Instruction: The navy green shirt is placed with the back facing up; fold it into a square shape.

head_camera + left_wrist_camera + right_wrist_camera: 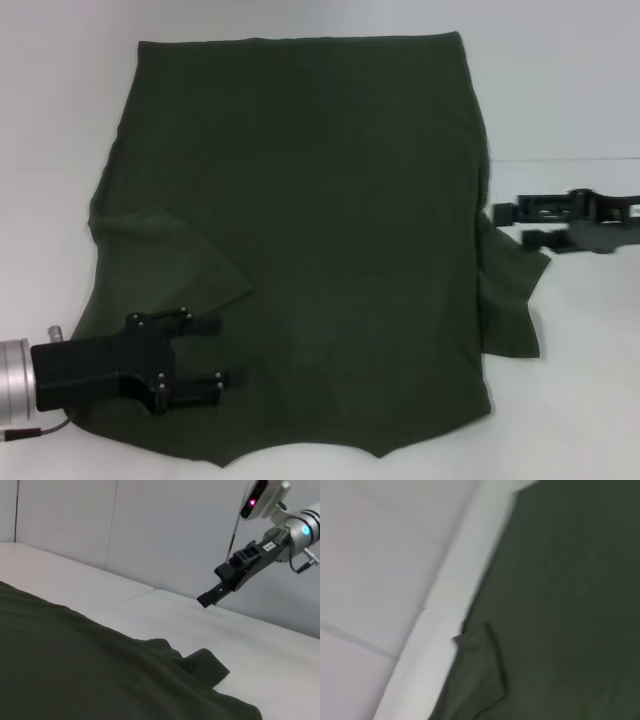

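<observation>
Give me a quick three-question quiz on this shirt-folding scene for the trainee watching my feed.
1. True or false: the left sleeve is already folded in over the navy green shirt.
2. Which gripper is over the fabric? A) left gripper B) right gripper
3. Fill in: the right sleeve lies spread on the white ___.

Key:
1. True. It lies flapped inward on the body, while the right sleeve sticks out past the side edge.
2. A. Its open fingers sit over the near left corner; the right gripper, also open, hangs off the shirt's right edge above the sleeve.
3. table.
</observation>
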`<control>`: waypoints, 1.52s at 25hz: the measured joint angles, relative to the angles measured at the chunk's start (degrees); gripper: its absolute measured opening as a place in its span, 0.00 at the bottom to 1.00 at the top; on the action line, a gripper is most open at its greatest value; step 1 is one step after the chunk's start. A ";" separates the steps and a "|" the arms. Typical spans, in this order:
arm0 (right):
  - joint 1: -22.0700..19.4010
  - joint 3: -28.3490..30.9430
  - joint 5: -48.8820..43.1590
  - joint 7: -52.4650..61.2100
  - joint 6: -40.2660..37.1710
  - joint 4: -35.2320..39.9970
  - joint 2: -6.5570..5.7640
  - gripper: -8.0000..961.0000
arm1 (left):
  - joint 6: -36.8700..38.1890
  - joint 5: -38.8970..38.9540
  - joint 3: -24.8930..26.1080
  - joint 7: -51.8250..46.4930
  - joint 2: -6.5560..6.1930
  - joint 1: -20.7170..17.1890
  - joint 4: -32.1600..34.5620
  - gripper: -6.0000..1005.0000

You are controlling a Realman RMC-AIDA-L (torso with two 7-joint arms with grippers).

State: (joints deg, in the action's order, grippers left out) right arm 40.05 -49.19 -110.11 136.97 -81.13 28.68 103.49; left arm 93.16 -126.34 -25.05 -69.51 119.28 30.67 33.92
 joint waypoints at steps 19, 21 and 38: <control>2.08 4.41 -19.34 9.54 4.63 -2.74 0.18 0.95 | -0.62 0.78 0.01 2.02 0.25 0.10 -0.18 0.80; 2.11 3.80 -19.36 9.33 5.79 -2.92 0.69 0.95 | -0.62 0.94 0.05 2.02 0.26 0.11 -0.18 0.80; 4.23 2.96 -19.44 7.58 13.12 -6.57 4.24 0.93 | -1.40 1.50 0.09 2.28 0.25 0.12 -0.18 0.81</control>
State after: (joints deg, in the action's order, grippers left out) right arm 44.28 -46.23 -129.55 144.55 -68.01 22.11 107.73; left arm 91.76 -124.84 -24.97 -67.23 119.53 30.79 33.75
